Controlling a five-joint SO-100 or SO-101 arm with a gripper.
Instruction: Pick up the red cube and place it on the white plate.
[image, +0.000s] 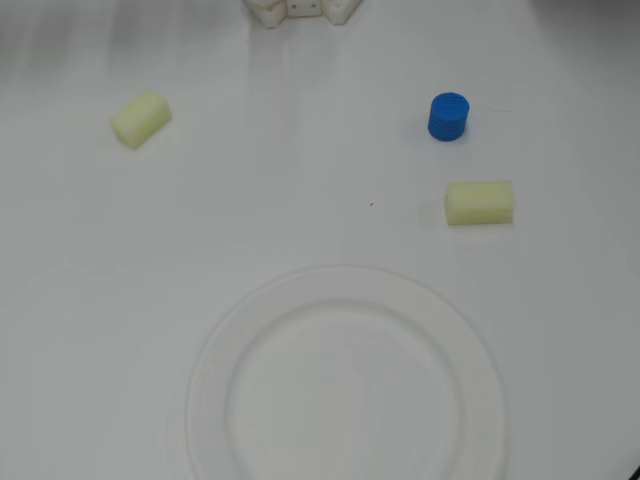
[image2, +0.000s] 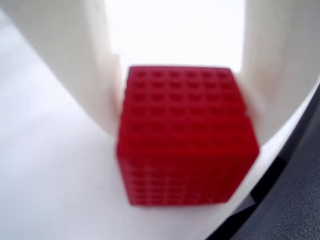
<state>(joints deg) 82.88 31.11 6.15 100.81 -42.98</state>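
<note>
The red cube (image2: 187, 140) fills the middle of the wrist view, its dotted faces close to the camera. My gripper (image2: 186, 127) is shut on it, with one white finger (image2: 75, 65) against its left side and the other finger (image2: 280, 70) against its right. Neither the cube nor the gripper shows in the overhead view. The white plate (image: 470, 340) lies at the bottom centre of the overhead view with nothing on it, and it is out of the wrist view.
A blue cylinder (image: 448, 116) stands at the upper right, with a pale yellow-green block (image: 479, 202) just below it. Another yellow-green block (image: 140, 118) lies at the upper left. The arm's white base (image: 300, 8) shows at the top edge. A dark band (image2: 290, 200) crosses the wrist view's lower right.
</note>
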